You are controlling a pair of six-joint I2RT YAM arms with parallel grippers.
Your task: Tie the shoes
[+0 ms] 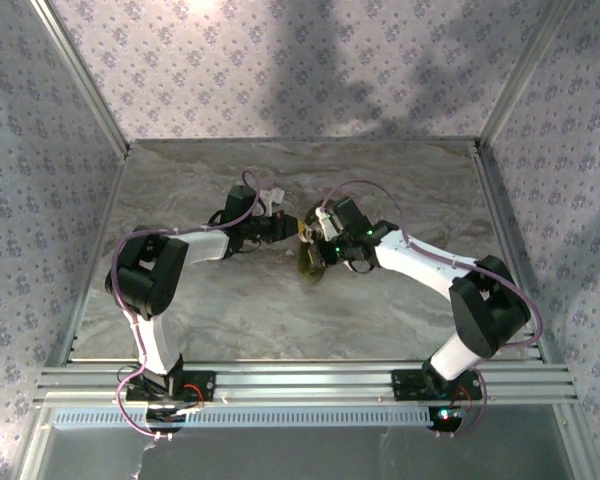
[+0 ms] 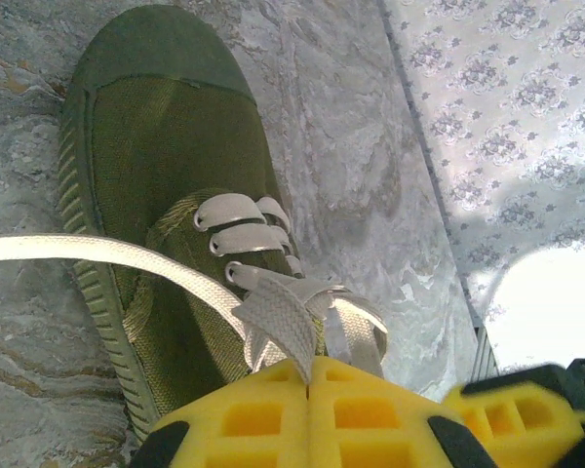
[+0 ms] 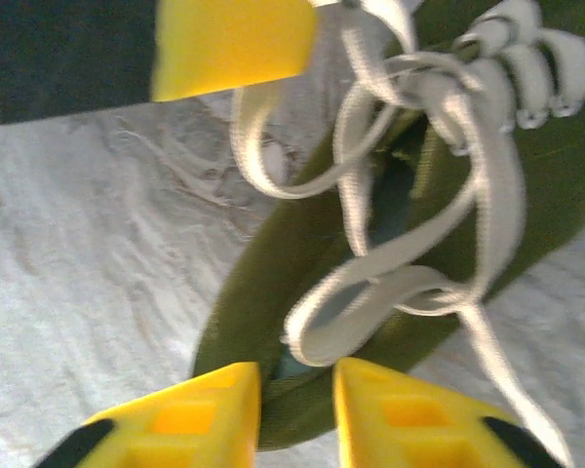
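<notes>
Before me spreads a grey marbled table (image 1: 280, 320), walled on three sides by pale floral-print panels (image 1: 310, 60). Silver metal rails (image 1: 300, 378) cross its near edge, and slanted posts (image 1: 80, 70) rise at my far corners.

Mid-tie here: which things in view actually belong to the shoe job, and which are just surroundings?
For the job:
- olive-green shoe
- laces, white, loose
- left gripper, shut on a lace
- right gripper, open at the shoe's edge

Just around:
- marbled table
- patterned walls
- metal rail at the arm bases
</notes>
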